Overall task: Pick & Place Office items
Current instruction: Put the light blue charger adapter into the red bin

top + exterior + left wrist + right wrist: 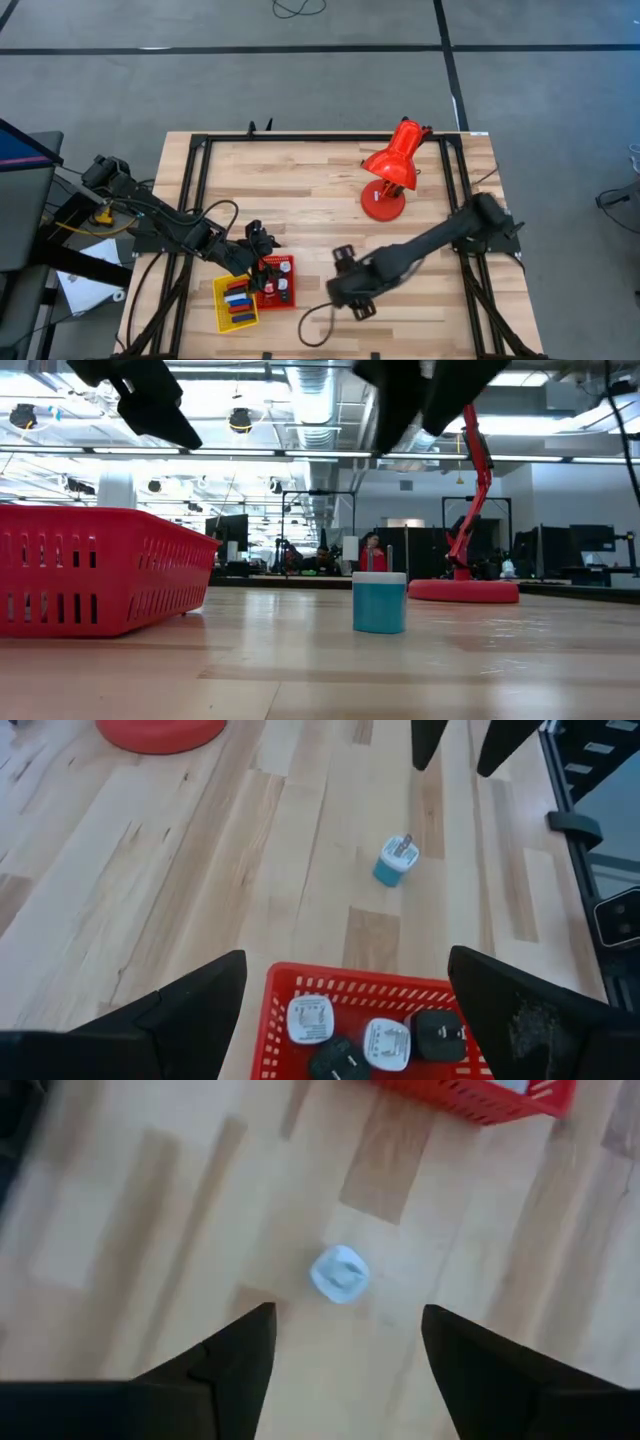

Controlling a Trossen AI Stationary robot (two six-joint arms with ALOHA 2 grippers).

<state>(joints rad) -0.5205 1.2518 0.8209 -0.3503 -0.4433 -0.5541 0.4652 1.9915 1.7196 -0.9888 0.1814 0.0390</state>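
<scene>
A small blue plug block [397,861] stands upright on the bare wood, prongs up; the low view shows this plug block [380,603] as well. My right gripper [345,1350] hangs open above it, clear of it, a finger on either side. My left gripper [345,970] is open over the red tray [330,985], touching nothing. White blocks [310,1018] and black blocks [437,1032] lie in that tray. Beside it, the yellow tray [222,318] holds blue, red and white stick-like pieces [237,298]. In the high view the right gripper [345,287] hides the blue block.
A large red desk lamp [392,170] stands at the far right of the table. Black frame rails [195,180] run along the left and right sides. Bare wood lies between the red tray [278,282] and the lamp.
</scene>
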